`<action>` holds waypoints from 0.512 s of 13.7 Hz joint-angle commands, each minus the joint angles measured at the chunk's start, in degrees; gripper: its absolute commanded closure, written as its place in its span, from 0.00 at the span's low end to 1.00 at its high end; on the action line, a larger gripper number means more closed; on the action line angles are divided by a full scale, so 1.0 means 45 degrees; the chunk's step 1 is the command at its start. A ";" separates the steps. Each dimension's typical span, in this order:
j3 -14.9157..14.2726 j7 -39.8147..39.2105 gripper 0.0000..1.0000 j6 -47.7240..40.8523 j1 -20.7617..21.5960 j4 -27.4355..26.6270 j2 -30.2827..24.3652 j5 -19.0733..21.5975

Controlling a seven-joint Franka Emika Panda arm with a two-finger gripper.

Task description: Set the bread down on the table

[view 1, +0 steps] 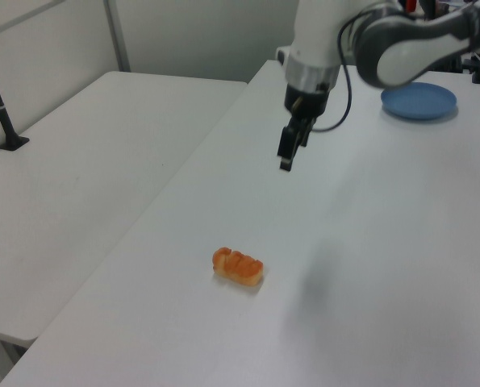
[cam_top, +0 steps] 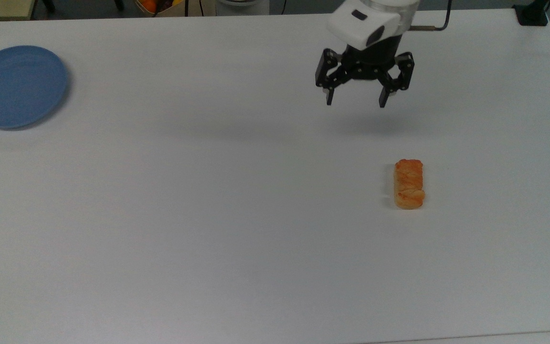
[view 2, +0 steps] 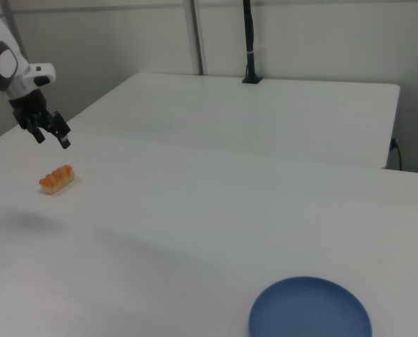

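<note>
The bread (cam_top: 409,184) lies flat on the table (cam_top: 208,215). The gripper (cam_top: 355,101) hangs above, well apart, jaws open and empty.

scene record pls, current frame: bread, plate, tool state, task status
bread: bread lies flat on the table, nothing touching it
plate: blue plate at the top view's far left, nothing on it
tool: tool open, holding nothing, raised above the table, apart from the bread
task status: bread is on the table, looks done
</note>
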 commanded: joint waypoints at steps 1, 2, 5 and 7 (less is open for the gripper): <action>0.0071 -0.0195 0.00 -0.2120 -0.1246 -0.0851 -0.1955 0.1432; 0.0071 -0.0468 0.00 -0.2900 -0.1772 -0.0851 -0.2519 0.2034; 0.0071 -0.1404 0.00 -0.4445 -0.2614 -0.0890 -0.3518 0.2391; 0.0071 -0.2380 0.00 -0.5326 -0.3452 -0.0987 -0.4064 0.2664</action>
